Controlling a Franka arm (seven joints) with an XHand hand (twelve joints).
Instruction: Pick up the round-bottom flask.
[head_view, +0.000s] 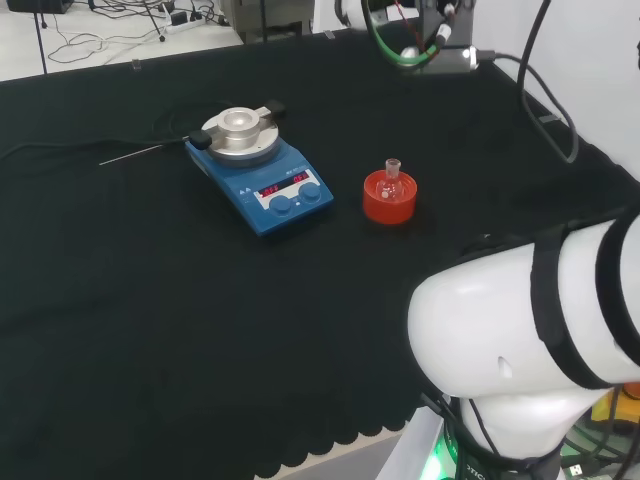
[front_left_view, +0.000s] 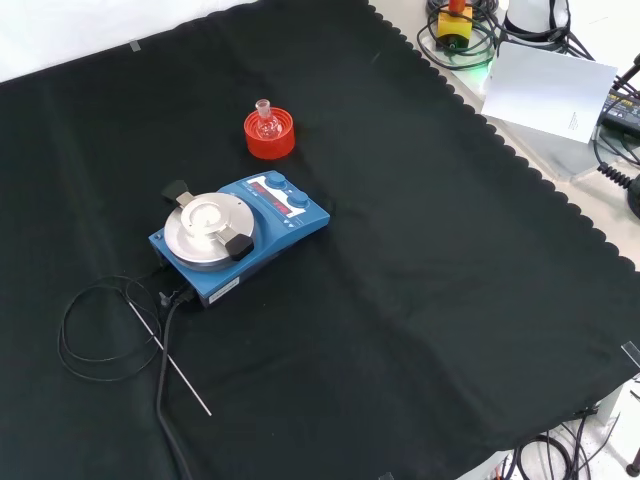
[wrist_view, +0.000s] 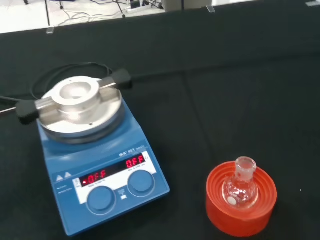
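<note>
1. We cannot tell how the fingers of the hand are set; none of our views settles it.
2. Round-bottom flask (wrist_view: 240, 186): we see a small vessel of clear glass, with a spherical bulb and a short cylindrical neck ending in a thickened lip. It stands upright, neck up, seated in the middle of its stand.
3. Red ribbed ring (wrist_view: 241, 199): we see a squat, round stand of matte red-orange material, its top stepped in concentric ridges around the bulb. In the head view the flask (head_view: 391, 181) and ring (head_view: 389, 198) lie just right of the stirrer; in the front view the flask (front_left_view: 265, 120) and ring (front_left_view: 270, 135) lie beyond it, near but apart.
4. Blue hotplate stirrer (wrist_view: 102, 165): we see a smooth, wedge-shaped blue housing with two round blue knobs and a dark display strip on its sloped face. It carries a circular brushed-metal plate (wrist_view: 81, 111) topped by a pale ring-shaped block, with two black tabs at opposite edges.
5. Thin metal rod (front_left_view: 168, 357): straight and slender, it lies flat beside a looped black cable (front_left_view: 90, 335) in the front view.
6. Bench (front_left_view: 420, 260): we see it draped in matte black cloth with a scalloped edge.
7. White arm link (head_view: 530, 330): smooth, glossy and rounded, it stands at the right of the head view.
</note>
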